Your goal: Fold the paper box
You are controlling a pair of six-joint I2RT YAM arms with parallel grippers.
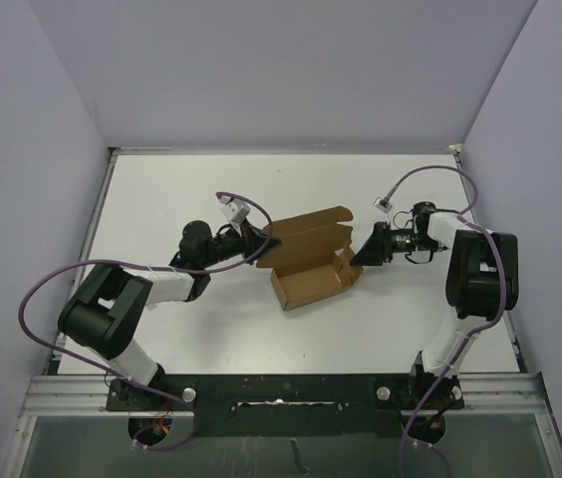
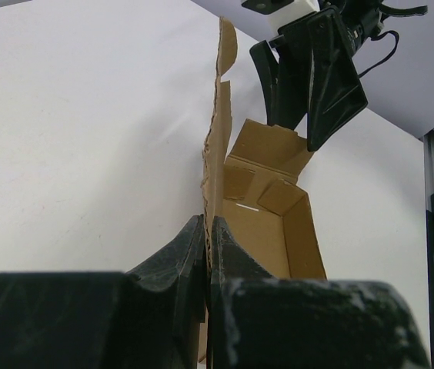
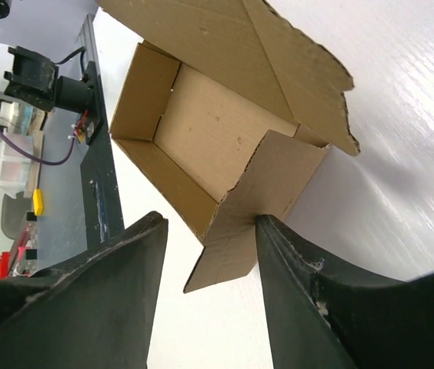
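As left end effector (image 2: 208, 227) pinches it, plain brown paper box (image 2: 268, 224)

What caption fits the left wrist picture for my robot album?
Left gripper pinches a flap of the paper box; right gripper open at its far end.

The top view looks down from high behind the near edge of the table (image 1: 161, 199), taking it all in. Both wrist views sit low and close, left fingers (image 2: 175, 265) and right fingers (image 3: 302, 300) at the bottom, facing the box (image 1: 311, 261) from opposite sides. All three views share it.
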